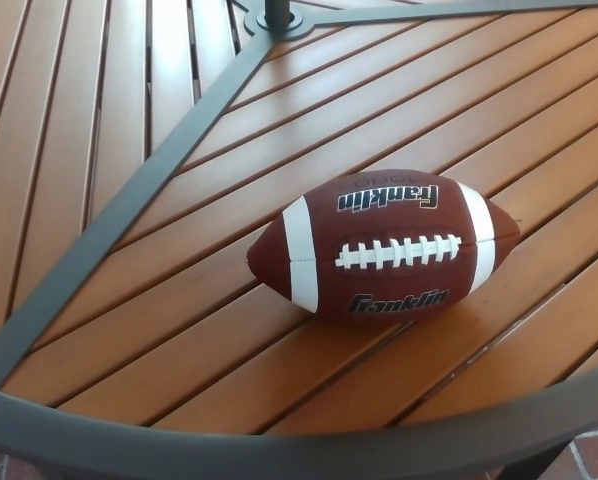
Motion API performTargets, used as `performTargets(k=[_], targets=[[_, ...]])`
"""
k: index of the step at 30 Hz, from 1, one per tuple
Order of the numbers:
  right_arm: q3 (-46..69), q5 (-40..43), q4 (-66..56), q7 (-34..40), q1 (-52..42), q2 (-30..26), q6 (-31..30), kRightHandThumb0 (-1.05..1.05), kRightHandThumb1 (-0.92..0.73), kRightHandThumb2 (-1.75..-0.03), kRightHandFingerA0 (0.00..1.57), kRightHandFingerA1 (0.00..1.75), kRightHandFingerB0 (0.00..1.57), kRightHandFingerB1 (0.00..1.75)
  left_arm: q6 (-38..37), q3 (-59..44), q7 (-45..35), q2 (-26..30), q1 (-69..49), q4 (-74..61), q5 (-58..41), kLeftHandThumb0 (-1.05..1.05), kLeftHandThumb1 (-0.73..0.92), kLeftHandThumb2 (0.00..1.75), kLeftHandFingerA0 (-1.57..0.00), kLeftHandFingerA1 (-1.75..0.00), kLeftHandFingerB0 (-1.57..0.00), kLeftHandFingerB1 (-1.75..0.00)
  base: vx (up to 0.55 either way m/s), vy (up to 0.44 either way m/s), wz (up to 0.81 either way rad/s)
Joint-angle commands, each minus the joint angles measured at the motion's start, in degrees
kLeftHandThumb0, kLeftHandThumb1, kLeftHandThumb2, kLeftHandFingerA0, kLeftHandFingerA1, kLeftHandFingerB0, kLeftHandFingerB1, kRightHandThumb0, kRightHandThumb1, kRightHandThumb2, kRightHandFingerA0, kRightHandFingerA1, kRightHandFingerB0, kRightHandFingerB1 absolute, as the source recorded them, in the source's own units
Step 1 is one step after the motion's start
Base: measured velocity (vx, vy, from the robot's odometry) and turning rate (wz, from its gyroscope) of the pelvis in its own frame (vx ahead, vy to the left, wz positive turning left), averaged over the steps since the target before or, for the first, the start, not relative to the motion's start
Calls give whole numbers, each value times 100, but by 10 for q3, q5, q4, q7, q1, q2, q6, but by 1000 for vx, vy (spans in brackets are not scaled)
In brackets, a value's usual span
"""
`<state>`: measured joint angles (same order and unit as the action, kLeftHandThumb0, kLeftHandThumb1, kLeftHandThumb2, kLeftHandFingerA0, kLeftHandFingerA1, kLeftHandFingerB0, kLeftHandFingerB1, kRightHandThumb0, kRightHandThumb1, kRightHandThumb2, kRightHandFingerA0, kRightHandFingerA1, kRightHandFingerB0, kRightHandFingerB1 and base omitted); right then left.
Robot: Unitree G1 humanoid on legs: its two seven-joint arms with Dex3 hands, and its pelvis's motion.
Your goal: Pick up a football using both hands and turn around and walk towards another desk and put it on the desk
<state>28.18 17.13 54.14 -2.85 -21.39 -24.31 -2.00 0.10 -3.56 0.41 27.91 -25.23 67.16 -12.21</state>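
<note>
A brown football (384,247) with 2 white stripes and white laces lies on its side on a slatted wooden worktop (129,330), laces facing the camera, "Franklin" printed above and below them. It sits right of centre, near the worktop's dark metal rim (279,445). Neither robot hand is in view.

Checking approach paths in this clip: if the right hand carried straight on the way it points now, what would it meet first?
Cannot say: neither hand is in view, so no heading shows. Only the football lies on the slatted table.
</note>
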Motion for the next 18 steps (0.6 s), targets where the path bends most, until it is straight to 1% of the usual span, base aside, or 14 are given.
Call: performTargets(k=[1, 3, 4, 5, 7, 8, 9, 10, 11, 12, 13, 14, 17, 18], targets=[[-94, -114, 8, -2, -20, 1, 171, -25, -60, -58, 91, 51, 78, 48, -163, 61, 82, -22, -5, -14, 115, -27, 64, 60, -84, -55, -83, -50, 0, 0, 0], [-100, -111, 12, -1, -20, -1, 175, -25, -60, -58, 91, 51, 78, 48, -164, 64, 85, -21, -5, -14, 115, -27, 64, 60, -84, -55, -83, -50, 0, 0, 0], [-124, -129, 6, -11, -33, -7, 188, -26, -53, -57, 103, 51, 85, 49, -175, 57, 96, -25, -16, -17, 109, -23, 62, 58, -86, -57, -87, -52, 0, 0, 0], [-152, -152, -11, -17, -51, -14, 201, -21, -56, -57, 105, 51, 83, 49, -185, 45, 90, -29, -21, -13, 96, -17, 64, 60, -97, -54, -89, -52, 0, 0, 0], [-170, -162, -9, -15, -54, -21, 213, -17, -61, -57, 105, 50, 82, 48, -192, 39, 83, -30, -22, -6, 91, -17, 63, 59, -100, -53, -90, -51, 0, 0, 0], [-183, -172, 0, -8, -51, -26, 220, -24, -54, -57, 105, 51, 83, 48, -195, 40, 81, -29, -23, -5, 94, -16, 61, 60, -103, -54, -91, -51, 0, 0, 0], [-196, -182, 10, 2, -46, -31, 227, -24, -54, -57, 105, 51, 83, 48, -198, 41, 78, -27, -25, -6, 97, -16, 61, 60, -103, -54, -91, -51, 0, 0, 0], [-198, -179, 9, 0, -46, -31, 226, -28, -54, -57, 105, 51, 83, 49, -199, 46, 81, -25, -26, -7, 105, -10, 61, 61, -109, -63, -95, -54, 0, 0, 0], [-200, -176, 9, -2, -45, -32, 227, -22, -57, -58, 105, 51, 81, 48, -204, 53, 86, -23, -27, -6, 114, -9, 60, 64, -111, -72, -97, -53, 0, 0, 0], [-203, -173, 10, -2, -45, -33, 231, -22, -57, -58, 105, 51, 81, 48, -210, 59, 91, -21, -28, -4, 123, -9, 60, 64, -111, -72, -97, -53, 0, 0, 0], [-206, -173, 7, -2, -46, -34, 234, -19, -59, -58, 105, 51, 82, 49, -206, 61, 86, -21, -29, -4, 124, -8, 60, 72, -110, -79, -100, -54, 0, 0, 0], [-209, -173, 11, -2, -45, -35, 239, -21, -58, -58, 106, 51, 83, 49, -211, 62, 87, -21, -31, -4, 126, -6, 59, 74, -113, -82, -101, -55, 0, 0, 0], [-215, -171, 33, -6, -36, -38, 254, -18, -59, -58, 105, 50, 83, 49, -206, 61, 87, -23, -26, 2, 127, -9, 60, 75, -110, -89, -100, -54, 0, 0, 0], [-215, -170, 34, -7, -36, -38, 254, -19, -58, -58, 102, 50, 82, 48, -207, 60, 90, -24, -25, 4, 128, -9, 61, 70, -112, -90, -100, -55, 0, 0, 0]])
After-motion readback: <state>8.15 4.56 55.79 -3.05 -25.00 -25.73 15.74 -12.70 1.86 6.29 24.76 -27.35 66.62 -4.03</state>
